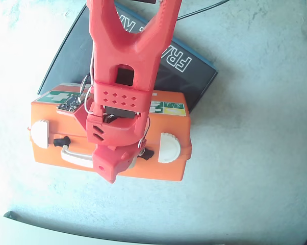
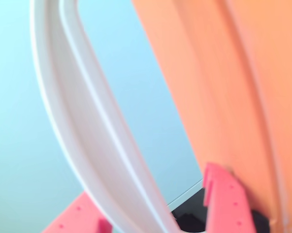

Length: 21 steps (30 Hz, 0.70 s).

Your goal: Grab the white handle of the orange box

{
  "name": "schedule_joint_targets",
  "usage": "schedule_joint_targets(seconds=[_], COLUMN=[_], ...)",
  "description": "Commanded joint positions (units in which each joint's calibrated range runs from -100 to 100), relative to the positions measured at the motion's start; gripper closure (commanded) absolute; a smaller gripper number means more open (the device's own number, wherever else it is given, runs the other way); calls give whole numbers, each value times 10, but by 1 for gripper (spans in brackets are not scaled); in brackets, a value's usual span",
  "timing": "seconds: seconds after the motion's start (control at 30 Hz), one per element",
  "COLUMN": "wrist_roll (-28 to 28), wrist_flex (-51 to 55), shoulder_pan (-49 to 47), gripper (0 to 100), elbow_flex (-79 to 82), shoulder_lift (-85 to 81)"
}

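A: Where's the curved white plastic handle (image 2: pixel 92 131)?

B: Six o'clock side of my orange plastic box (image 1: pixel 169 109), mid-desk (image 1: pixel 255 168).

A: And the red tool (image 2: pixel 158 213)?

B: Its fingers (image 2: pixel 223 199) sit either side of that handle; pinching or not, I can't tell.

Pale grey table (image 1: pixel 265 168); orange box (image 1: pixel 56 148) rests on black board (image 1: pixel 194 76) lying partly under it.

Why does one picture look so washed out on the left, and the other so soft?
Overhead view: strong light bleaches the table at left, and the arm hides part of the orange box. Wrist view: the camera sits so close that the white handle and gripper blur.
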Motion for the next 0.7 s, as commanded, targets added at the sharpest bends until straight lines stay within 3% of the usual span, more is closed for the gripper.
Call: schedule_joint_targets(seconds=[0.0, 0.03, 0.2, 0.67], wrist_roll=[-44, -64, -157, -165], wrist_flex=[-60, -79, -114, -116], shoulder_pan=[2, 1, -3, -28], gripper=[95, 99, 99, 99], elbow_flex=[72, 101, 280, 1116], shoulder_lift=[36, 35, 20, -303])
